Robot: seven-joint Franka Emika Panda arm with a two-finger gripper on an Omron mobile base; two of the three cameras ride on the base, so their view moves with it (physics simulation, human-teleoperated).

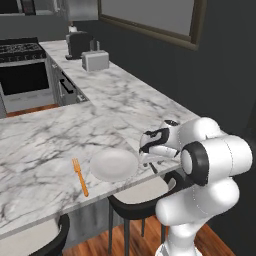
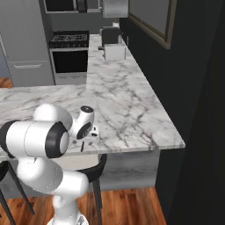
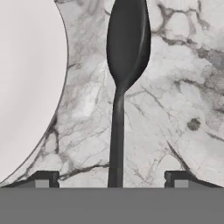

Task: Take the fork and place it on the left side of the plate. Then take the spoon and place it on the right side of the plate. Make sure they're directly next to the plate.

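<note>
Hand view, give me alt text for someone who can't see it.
A dark grey spoon lies on the marble counter, bowl at the top and handle running straight down between the two fingertips of the open claw. The curved edge of the white plate sits just left of the spoon, with a strip of marble between them.

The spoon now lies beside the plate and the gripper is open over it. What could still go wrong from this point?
1. The spoon handle runs between the open gripper fingertips; a tilted retreat might drag it away from the plate.
2. The spoon lies near the counter edge above the stool, so a nudge could push it off.
3. The arm is folded low; swinging left might bump the plate toward the fork.
</note>
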